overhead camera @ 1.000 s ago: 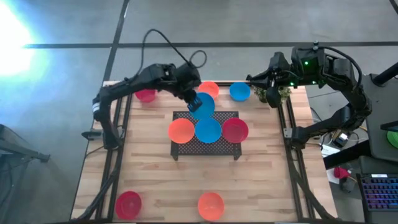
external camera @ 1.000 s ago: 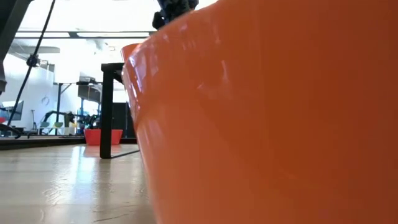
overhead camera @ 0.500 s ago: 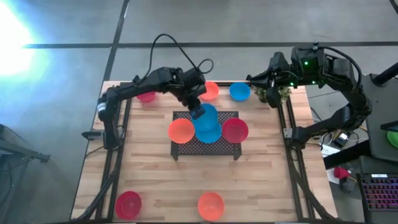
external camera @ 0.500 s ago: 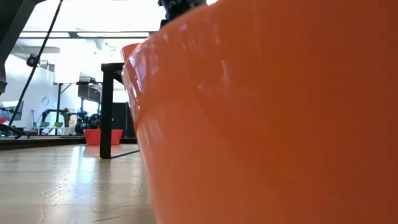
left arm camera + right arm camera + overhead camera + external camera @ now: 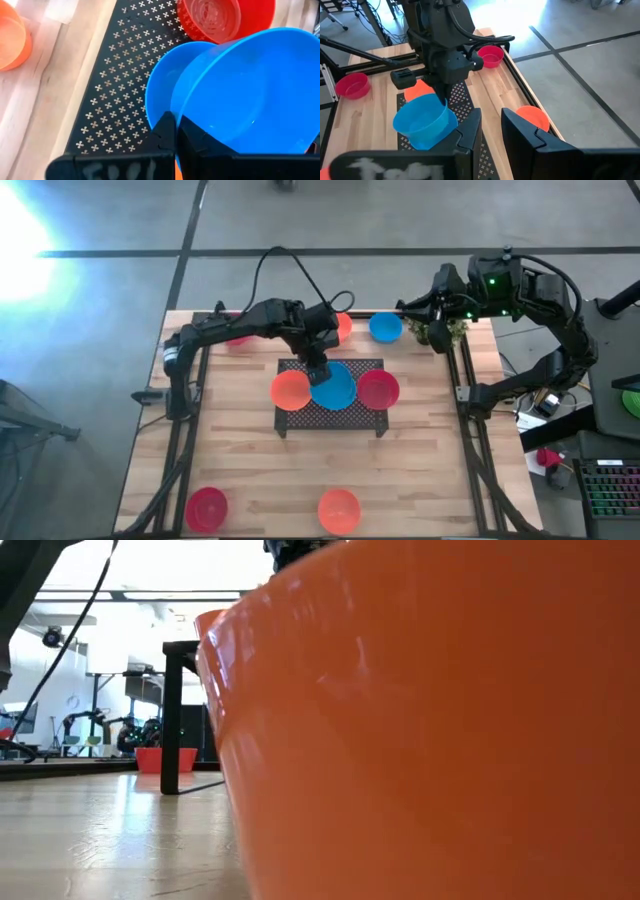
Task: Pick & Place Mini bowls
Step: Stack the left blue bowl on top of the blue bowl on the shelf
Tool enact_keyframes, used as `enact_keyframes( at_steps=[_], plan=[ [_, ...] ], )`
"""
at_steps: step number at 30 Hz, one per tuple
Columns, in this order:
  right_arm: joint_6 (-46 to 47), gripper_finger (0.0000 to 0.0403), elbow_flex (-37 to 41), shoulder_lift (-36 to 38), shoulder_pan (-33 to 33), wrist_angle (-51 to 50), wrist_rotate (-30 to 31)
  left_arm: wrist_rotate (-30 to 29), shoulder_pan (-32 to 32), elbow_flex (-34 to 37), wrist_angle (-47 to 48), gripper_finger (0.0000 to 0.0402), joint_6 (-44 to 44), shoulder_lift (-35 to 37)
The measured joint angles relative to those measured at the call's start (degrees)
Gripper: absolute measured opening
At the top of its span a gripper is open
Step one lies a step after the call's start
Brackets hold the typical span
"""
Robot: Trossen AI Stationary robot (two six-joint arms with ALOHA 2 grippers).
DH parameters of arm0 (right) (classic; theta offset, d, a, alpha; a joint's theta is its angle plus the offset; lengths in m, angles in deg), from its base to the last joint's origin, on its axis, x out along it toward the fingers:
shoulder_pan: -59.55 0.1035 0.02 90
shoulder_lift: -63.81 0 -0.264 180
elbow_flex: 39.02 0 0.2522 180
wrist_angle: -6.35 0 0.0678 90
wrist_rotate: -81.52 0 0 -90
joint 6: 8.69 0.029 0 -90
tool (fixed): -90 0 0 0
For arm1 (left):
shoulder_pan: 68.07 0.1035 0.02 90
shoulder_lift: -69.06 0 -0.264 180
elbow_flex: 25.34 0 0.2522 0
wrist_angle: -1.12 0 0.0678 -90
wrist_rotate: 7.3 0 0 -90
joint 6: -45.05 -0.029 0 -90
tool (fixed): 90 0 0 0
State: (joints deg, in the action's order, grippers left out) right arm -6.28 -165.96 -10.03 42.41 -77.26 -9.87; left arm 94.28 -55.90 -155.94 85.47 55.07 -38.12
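Left gripper (image 5: 318,370) is clamped on the rim of a blue mini bowl (image 5: 250,95), held over the middle of the dark mesh rack (image 5: 345,418). The bowl is tilted, mouth facing up and sideways rather than level, and it sits partly inside a second blue bowl (image 5: 165,95) resting on the rack. On the rack, an orange bowl (image 5: 291,390) sits to the left of the blue pair and a red bowl (image 5: 379,389) to the right, both mouth up. More bowls lie on the wooden table (image 5: 420,470): a red one (image 5: 206,508) and an orange one (image 5: 338,510) at the near edge, a blue one (image 5: 385,328) at the far edge. Right gripper (image 5: 490,131) waits by the far right corner near the small potted plant (image 5: 445,332), fingers parted, holding nothing.
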Motion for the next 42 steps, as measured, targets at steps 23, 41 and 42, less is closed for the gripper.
enact_keyframes(
  at_steps=[23, 41, 42],
  plan=[
    [0.16, 0.0072, 0.00, 0.02, 0.00, -0.14, 0.00, -1.41, -0.04, 1.14, -0.60, 0.0000, 1.20, 0.01],
    [1.70, 0.0073, 0.00, 0.02, 0.00, -0.10, 0.00, -2.60, -0.49, 2.80, -2.45, 0.0029, 2.35, 0.04],
    [1.70, 0.0072, 0.00, 0.02, 0.00, -0.10, 0.00, -2.68, -0.49, 2.80, -2.47, 0.0032, 2.42, 0.04]
  ],
)
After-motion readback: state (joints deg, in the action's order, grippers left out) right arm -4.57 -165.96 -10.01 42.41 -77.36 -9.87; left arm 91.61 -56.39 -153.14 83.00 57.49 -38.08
